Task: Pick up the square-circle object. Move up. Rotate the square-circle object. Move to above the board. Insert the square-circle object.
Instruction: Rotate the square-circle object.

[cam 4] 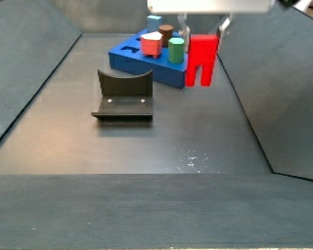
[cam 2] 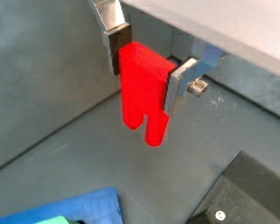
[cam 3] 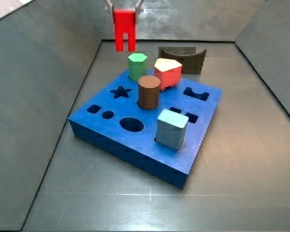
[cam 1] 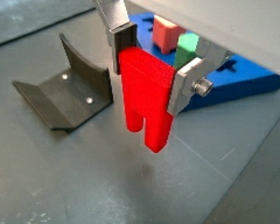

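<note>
Both wrist views show the gripper (cam 1: 157, 63) clamped on the top of the square-circle object (cam 1: 147, 98), which hangs upright, clear of the grey surface (cam 1: 224, 166). In a side view it sits beside the board (cam 3: 123, 127), not over it. Picking and lifting look done; lowering it beside the board and letting go remain.

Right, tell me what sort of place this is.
Probably a robot test cell for peg-insertion trials: a grey walled bin, the blue board with shaped cut-outs and pegs, the fixture on the floor, and the pincer holding the red square-circle object aloft.
</note>
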You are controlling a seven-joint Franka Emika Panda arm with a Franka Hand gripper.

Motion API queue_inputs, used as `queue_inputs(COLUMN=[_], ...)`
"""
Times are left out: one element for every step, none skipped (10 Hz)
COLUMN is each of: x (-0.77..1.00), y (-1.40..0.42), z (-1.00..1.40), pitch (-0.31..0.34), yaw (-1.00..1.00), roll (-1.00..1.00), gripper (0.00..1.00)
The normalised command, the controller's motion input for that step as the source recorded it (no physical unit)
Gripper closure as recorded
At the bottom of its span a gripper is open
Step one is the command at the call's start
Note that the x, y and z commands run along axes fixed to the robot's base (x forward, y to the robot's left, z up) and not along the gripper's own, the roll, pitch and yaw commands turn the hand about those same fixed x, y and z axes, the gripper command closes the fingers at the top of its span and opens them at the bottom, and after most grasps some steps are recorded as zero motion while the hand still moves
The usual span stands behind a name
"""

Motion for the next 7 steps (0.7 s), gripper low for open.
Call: queue_inputs(x=[0.02,0.02,0.03,0.02,0.02,0.03,0.02], y=[0.02,0.02,0.03,0.03,0.03,0.03,0.03], z=[-1.00,-1.00,-0.94,-0.79,-0.59,-0.45,-0.40], pitch=[-0.036,-0.035,-0.035,-0.034,-0.031,-0.029,-0.025], yaw=[-0.05,-0.05,-0.05,-0.04,-0.04,-0.04,-0.04], roll=[0.01,0.02,0.02,0.03,0.03,0.03,0.04], gripper=[1.00,1.00,1.00,1.00,1.00,1.00,1.00])
